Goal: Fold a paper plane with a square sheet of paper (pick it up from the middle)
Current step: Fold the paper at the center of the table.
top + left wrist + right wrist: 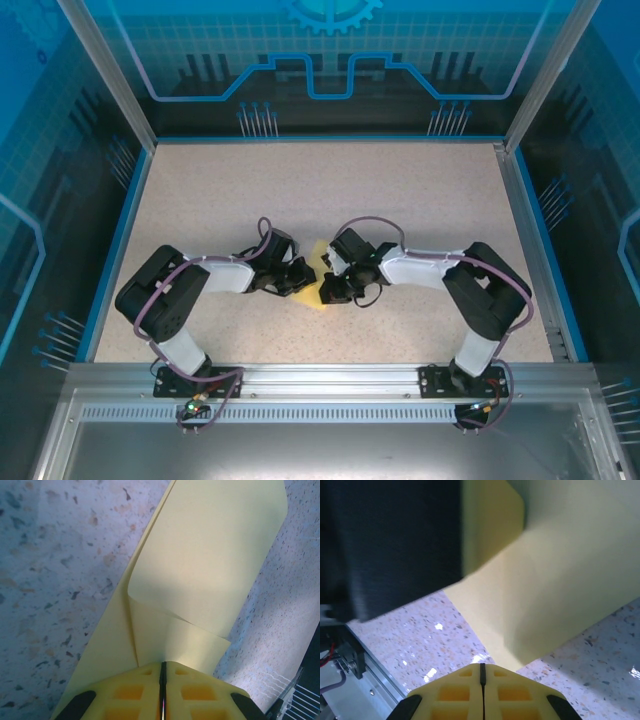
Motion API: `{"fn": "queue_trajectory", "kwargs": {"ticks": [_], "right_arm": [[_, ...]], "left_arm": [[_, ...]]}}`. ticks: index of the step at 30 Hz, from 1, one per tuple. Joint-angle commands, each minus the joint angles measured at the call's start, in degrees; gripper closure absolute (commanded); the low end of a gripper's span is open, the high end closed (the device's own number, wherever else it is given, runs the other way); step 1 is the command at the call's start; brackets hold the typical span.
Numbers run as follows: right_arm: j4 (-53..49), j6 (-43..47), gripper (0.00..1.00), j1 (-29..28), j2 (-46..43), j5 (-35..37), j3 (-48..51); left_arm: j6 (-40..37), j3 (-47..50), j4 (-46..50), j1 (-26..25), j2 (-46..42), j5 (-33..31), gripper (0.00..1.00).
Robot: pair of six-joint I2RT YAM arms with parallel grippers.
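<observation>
The left claw [162, 664] is closed, pinching the yellow paper [210, 555] — a partly folded sheet with one flap curling over, stretching straight away from its tips. The paper sits near the middle of the table [330, 180], a little toward the near edge, between both arms, its long axis seemingly running from far edge to near edge. The right claw [481, 666] is closed too. The paper's edge meets its tips, though I cannot tell if it truly grips. Both arms are equally close. The left claw's dark body crowds the right one — likely the main obstacle to the next crease.
</observation>
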State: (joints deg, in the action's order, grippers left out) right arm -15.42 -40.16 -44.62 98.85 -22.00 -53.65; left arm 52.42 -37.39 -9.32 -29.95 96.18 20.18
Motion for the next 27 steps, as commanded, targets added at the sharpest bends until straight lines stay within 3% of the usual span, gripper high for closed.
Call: {"fn": "queue_trajectory", "kwargs": {"ticks": [1,14,20,27], "right_arm": [[0.1,-0.9,0.94,0.3,0.3,1.7,-1.0],[2.2,-3.2,0.94,3.7,-2.9,6.7,-0.9],[4.3,-5.8,0.94,2.8,-0.3,6.2,-2.5],[5.5,-7.2,0.95,2.3,2.6,5.4,-4.7]], "left_arm": [[-0.1,1.3,7.2,-0.4,1.4,-3.2,0.88],[11.8,3.7,-0.5,-0.3,-2.4,-13.8,0.88],[15.0,2.9,-1.6,-0.4,-1.7,-12.9,0.87],[10.6,1.0,3.4,-0.5,-6.3,-11.3,0.85]]}}
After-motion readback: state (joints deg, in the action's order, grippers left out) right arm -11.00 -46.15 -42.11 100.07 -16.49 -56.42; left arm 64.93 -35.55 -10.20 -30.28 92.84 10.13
